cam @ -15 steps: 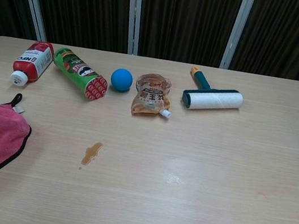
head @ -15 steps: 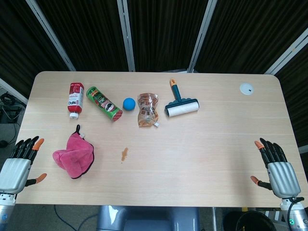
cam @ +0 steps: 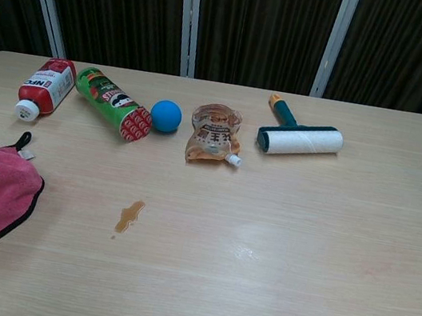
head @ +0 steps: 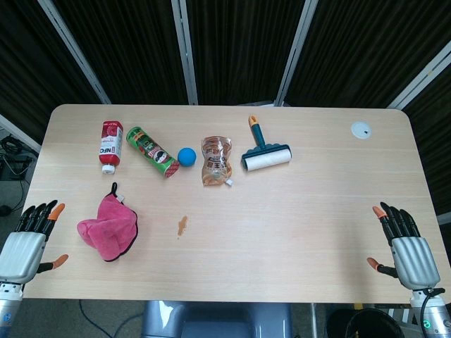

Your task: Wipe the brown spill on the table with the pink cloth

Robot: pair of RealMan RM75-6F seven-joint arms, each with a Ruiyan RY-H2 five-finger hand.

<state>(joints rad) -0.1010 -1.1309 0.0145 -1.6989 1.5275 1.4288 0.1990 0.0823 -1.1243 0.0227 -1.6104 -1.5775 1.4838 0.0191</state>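
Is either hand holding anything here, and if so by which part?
Nothing is held. The left hand and right hand hover open at the table's near corners; the pink cloth lies untouched.

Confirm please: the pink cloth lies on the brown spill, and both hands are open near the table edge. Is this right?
Not quite. The cloth lies beside the spill, apart from it, as the head view shows. Both the left hand and right hand are open near the table edge.

The wooden table [head: 296, 211] bears a pink cloth [head: 109, 227] and brown spill [head: 182, 225].
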